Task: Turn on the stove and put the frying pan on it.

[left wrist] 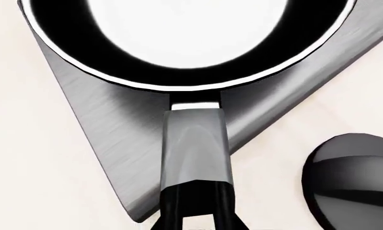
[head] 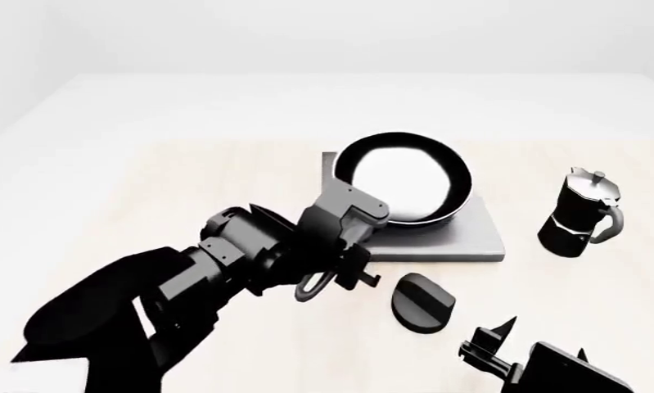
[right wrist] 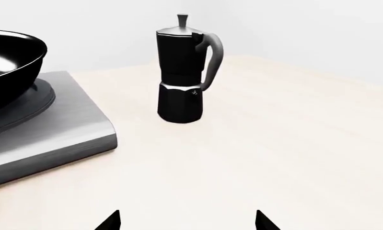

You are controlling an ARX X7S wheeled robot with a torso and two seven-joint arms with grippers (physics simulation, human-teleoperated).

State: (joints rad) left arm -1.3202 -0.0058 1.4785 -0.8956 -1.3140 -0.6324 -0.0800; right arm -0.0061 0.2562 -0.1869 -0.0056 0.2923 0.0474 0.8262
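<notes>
The frying pan (head: 403, 173), black with a shiny inside, sits over the ring burner of the grey stove plate (head: 463, 243). It also shows in the left wrist view (left wrist: 185, 43) and at the edge of the right wrist view (right wrist: 9, 67). My left gripper (head: 346, 246) is shut on the pan's grey handle (left wrist: 194, 143), with a black finger (left wrist: 168, 206) on each side of it. The handle's end hole sticks out behind the gripper. The round black knob (head: 421, 303) lies on the table in front of the plate, apart from both grippers. My right gripper (right wrist: 188, 223) is open and empty.
A black moka pot (head: 579, 214) stands upright to the right of the stove plate, also in the right wrist view (right wrist: 181, 72). The right gripper (head: 489, 348) hovers low at the front right, near the knob. The pale wooden table (head: 141, 196) extends to the left.
</notes>
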